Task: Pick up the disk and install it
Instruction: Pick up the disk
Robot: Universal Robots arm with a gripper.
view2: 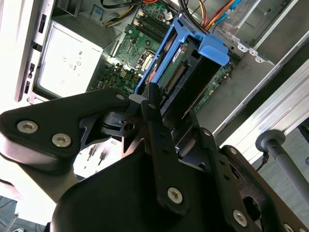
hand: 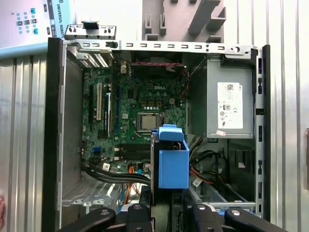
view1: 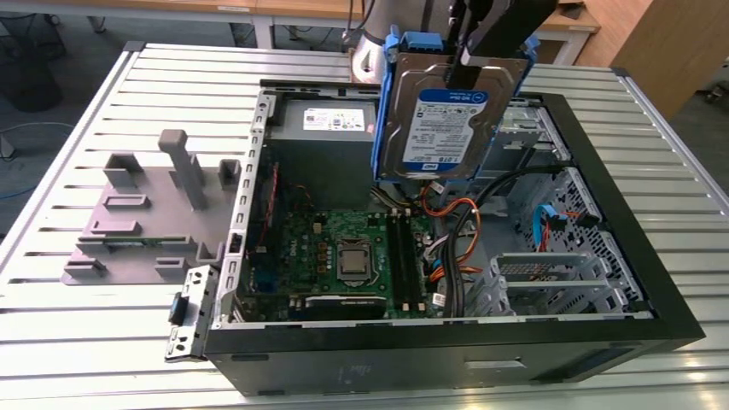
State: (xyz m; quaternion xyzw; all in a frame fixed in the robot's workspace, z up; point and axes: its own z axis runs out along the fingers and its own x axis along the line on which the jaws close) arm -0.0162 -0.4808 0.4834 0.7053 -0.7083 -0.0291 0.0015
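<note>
Bright, even light falls on the slatted table (view1: 102, 325) in the exterior view, shadows soft; the disk (view1: 439, 120) is well lit, the computer case (view1: 456, 367) interior dimmer; in the second wrist view the power supply box (view2: 72, 58) glares washed-out white, and the fingers (view2: 157, 121) show dark against it.

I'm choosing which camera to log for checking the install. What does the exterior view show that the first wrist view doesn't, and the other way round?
Exterior view: the disk seen from its labelled face, hanging upright above the open computer case in the closed gripper. First wrist view: the disk's blue carrier bracket end-on from above, and a printed sheet beside the case. Both: the motherboard, the power supply box and the grey fixture block.
</note>
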